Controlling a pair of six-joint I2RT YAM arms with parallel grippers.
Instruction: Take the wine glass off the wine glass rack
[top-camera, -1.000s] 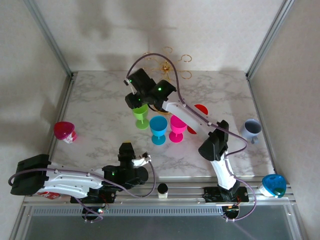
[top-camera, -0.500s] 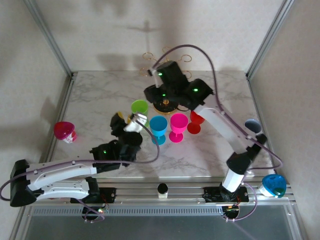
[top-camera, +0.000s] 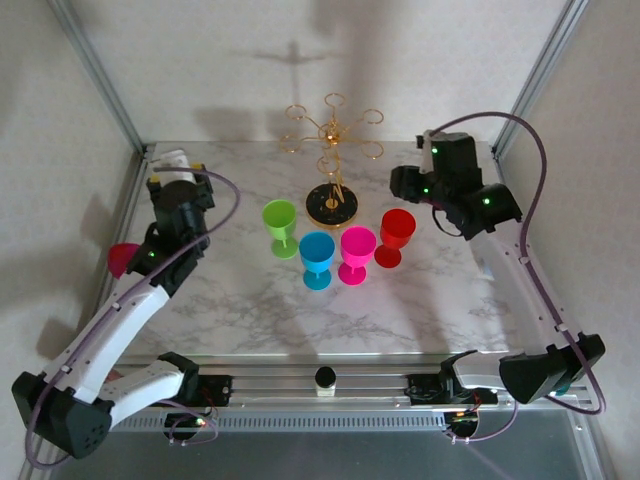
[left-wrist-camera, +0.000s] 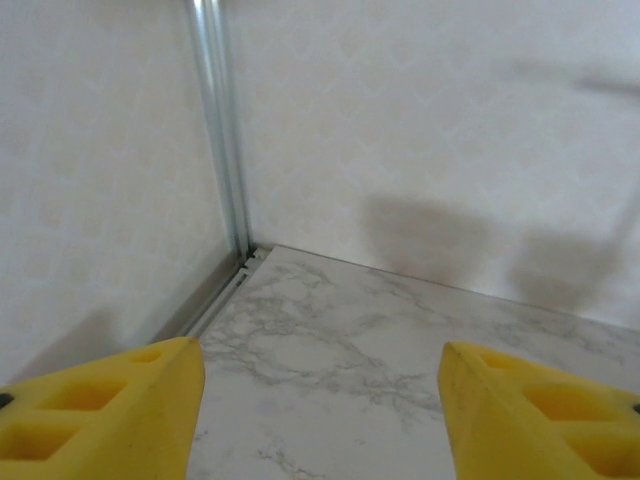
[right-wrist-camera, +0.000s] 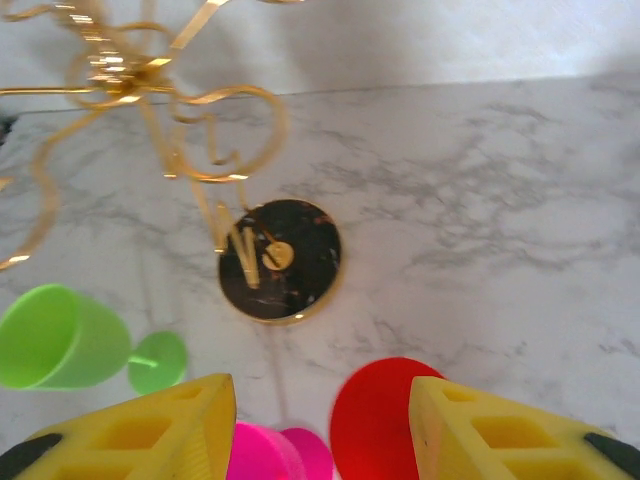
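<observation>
- The wine glass rack (top-camera: 332, 204) stands at the back middle of the counter (top-camera: 240, 300).
- Just in front stand four upright glasses: green glass (top-camera: 280, 222), blue glass (top-camera: 317, 255), pink glass (top-camera: 357, 250), red glass (top-camera: 396, 232).
- The right fingers (right-wrist-camera: 500, 430) are spread, pinching nothing, near the red glass and facing the rack.
- The left fingers (left-wrist-camera: 110, 400), spread and holding nothing, face the far-left corner.

The marble table (top-camera: 240, 310) holds the rack (top-camera: 333, 203), four upright glasses (top-camera: 357, 246) and perhaps a magenta cup (top-camera: 122, 258).
</observation>
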